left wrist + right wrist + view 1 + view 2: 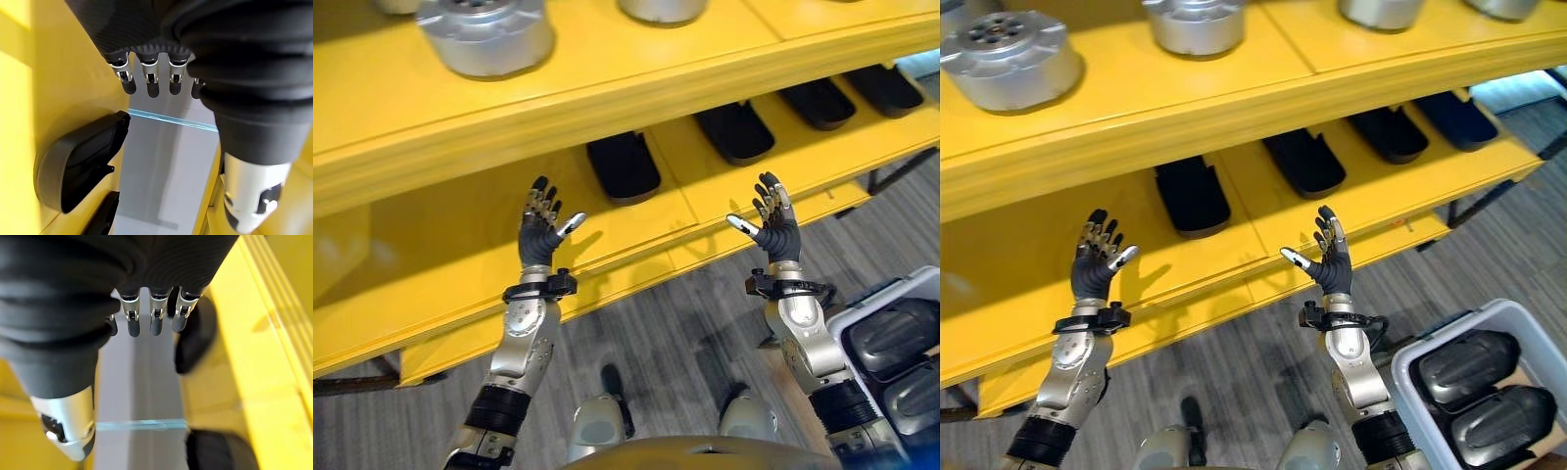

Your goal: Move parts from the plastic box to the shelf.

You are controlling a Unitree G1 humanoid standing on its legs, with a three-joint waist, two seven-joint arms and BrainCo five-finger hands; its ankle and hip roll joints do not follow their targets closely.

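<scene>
Left eye view has both arms raised in front of the yellow shelf (431,294), forearms upright and palms turned toward each other. The left hand (540,235) is held up before the front edge of the lower shelf board, its fingers straight and spread, thumb out to the side, holding nothing. The right hand (773,227) mirrors it further along the same edge, fingers straight, thumb out toward the left hand, also released and empty. The two hands are well apart.

On the lower shelf board a row of black parts (623,166) lies flat, spaced one beside another; the nearest one sits between and beyond the two hands. On the upper board stand round silver metal parts (487,34), upright.

The white plastic box (1410,377) sits low at the robot's right, near the right forearm, and holds two dark grey parts (1461,367) lying side by side, one nearer the robot than the other.

In the left wrist view the straight fingers (149,81) point out past the yellow board, with a black part (78,164) lying beyond them. The right wrist view likewise shows relaxed fingers (155,316) with a black part (195,335) just beyond their tips, not touched.
</scene>
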